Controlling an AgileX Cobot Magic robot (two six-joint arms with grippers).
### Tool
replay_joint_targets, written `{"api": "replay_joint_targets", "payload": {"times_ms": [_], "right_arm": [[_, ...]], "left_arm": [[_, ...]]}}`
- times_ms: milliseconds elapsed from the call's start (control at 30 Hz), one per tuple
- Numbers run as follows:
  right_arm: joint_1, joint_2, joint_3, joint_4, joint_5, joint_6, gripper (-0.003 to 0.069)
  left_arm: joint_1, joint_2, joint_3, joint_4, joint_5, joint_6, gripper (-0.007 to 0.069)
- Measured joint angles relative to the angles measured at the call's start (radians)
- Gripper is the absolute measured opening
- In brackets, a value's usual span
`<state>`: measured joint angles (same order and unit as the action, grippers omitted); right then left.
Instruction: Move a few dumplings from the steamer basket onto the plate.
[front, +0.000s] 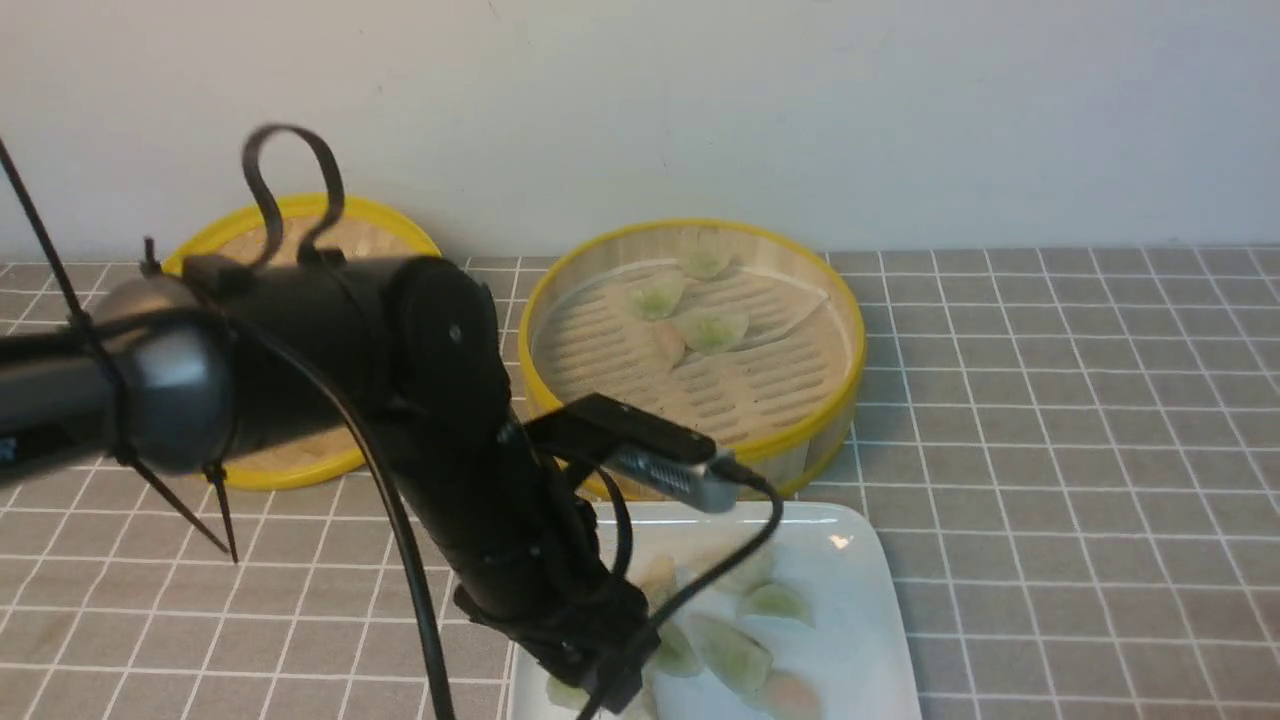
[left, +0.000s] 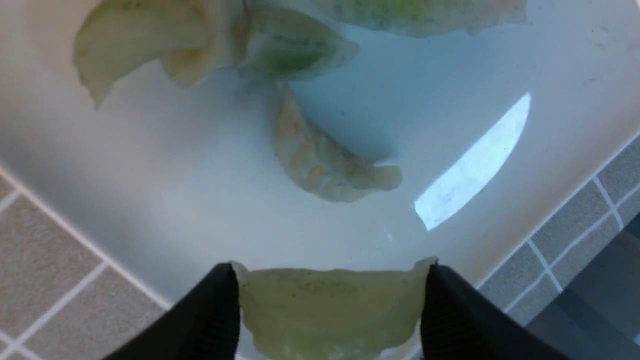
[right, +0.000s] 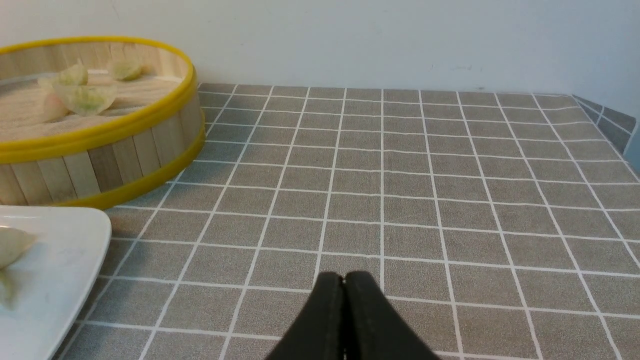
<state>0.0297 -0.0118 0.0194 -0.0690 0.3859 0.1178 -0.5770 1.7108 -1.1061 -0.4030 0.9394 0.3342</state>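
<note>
My left gripper (left: 330, 272) is shut on a pale green dumpling (left: 330, 315), gripping its two ends just above the white plate (left: 200, 200). Several other dumplings (left: 320, 160) lie on the plate. In the front view my left arm (front: 470, 480) reaches down over the plate (front: 870, 640) and hides its own fingertips. The steamer basket (front: 800, 460) stands behind the plate with several dumplings (front: 712, 330) in it. My right gripper (right: 344, 280) is shut and empty, low over the tiled table to the right of the basket (right: 125, 150) and the plate (right: 60, 270).
The flat woven yellow-rimmed lid (front: 370, 235) lies at the back left, partly behind my left arm. A white wall runs along the back of the grey tiled table (front: 1080, 480). The left wrist camera and its cable (front: 690, 480) hang in front of the basket's near rim.
</note>
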Motion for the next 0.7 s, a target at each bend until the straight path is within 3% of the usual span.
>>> {"api": "replay_joint_targets", "payload": {"times_ms": [133, 333, 567, 700], "right_arm": [[0.0, 0.0, 0.0, 0.0, 0.0, 0.0, -0.0015], [0.0, 0.0, 0.0, 0.0, 0.0, 0.0, -0.0015], [0.0, 0.0, 0.0, 0.0, 0.0, 0.0, -0.0015], [0.0, 0.0, 0.0, 0.0, 0.0, 0.0, -0.0015]], "left_arm": [[-0.01, 0.003, 0.01, -0.008, -0.105, 0.013, 0.0415], [-0.01, 0.034, 0.01, -0.009, -0.142, 0.014, 0.0419], [-0.01, 0.053, 0.01, -0.01, -0.157, 0.003, 0.0565], [-0.01, 0.034, 0.01, -0.011, -0.159, -0.004, 0.0545]]}}
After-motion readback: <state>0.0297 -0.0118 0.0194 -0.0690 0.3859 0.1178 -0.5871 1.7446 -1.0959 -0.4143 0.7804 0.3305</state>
